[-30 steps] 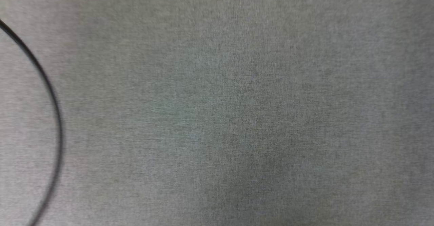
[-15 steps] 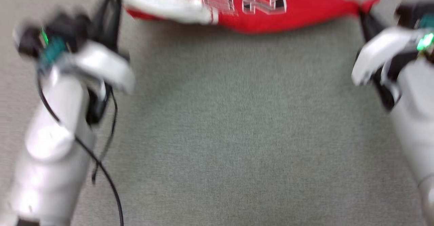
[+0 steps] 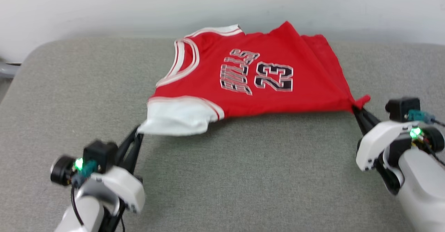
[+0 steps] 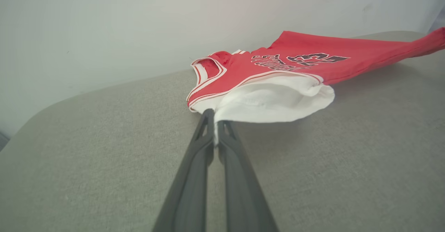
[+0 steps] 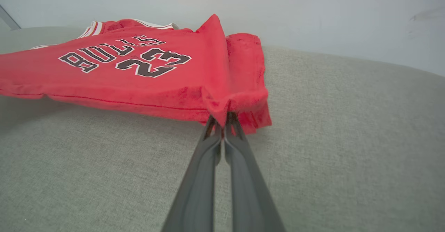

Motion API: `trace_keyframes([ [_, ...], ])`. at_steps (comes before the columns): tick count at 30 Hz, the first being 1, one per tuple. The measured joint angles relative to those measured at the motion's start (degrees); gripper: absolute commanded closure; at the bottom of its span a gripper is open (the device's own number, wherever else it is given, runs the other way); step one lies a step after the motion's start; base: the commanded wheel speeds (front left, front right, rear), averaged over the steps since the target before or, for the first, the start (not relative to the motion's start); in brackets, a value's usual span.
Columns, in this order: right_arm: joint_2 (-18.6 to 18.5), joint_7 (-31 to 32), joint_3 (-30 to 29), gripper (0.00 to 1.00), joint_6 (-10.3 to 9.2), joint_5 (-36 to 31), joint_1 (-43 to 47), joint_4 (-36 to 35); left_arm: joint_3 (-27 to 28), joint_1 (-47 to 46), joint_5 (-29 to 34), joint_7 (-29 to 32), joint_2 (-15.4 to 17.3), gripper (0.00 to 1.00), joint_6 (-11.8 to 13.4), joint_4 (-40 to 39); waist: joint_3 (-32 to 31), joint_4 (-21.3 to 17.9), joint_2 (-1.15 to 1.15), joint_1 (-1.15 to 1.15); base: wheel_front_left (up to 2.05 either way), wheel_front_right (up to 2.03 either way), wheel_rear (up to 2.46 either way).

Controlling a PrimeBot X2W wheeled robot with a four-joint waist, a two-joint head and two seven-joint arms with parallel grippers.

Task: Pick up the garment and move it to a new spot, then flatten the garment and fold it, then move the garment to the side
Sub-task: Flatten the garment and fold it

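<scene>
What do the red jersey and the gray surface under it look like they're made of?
Jersey: thin, soft fabric, probably a synthetic knit, with a matte finish. It drapes, sags and bunches into folds at its corners. Gray surface: woven upholstery-style cloth, matte, with a fine heathered weave showing. Its rounded edge suggests padding underneath, though that is a guess.

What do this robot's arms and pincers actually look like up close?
Each arm is a glossy white forearm with a rounded white wrist shell, topped by a black camera block, a teal connector and a green light. A thin black cable trails from the left wrist. The left gripper and right gripper match: two long, slim, dark grey fingers tapering toward the tips.
</scene>
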Motion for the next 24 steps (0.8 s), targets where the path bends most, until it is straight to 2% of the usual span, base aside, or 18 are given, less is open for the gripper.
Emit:
trace_keyframes([
  [7,-2.4,1.1,0.6,1.0,0.0,3.4,8.6,-3.7,-1.5,11.0,-1.3,4.0,2.1,1.0,0.7,-6.6,-3.5,1.3,0.0,0.0,0.0,0.0,0.0],
  [16,-4.5,3.6,-0.3,1.0,0.0,4.7,18.4,-7.9,-4.7,22.0,-3.9,9.7,6.3,1.0,-1.0,-15.2,-7.5,1.8,0.0,0.01,0.0,0.0,0.0],
  [24,-7.8,8.9,-2.4,1.0,0.0,4.6,28.2,-17.4,-6.5,30.9,-5.4,12.4,9.0,1.0,-0.9,-22.1,-8.8,1.7,0.0,0.02,0.0,0.0,0.0],
])
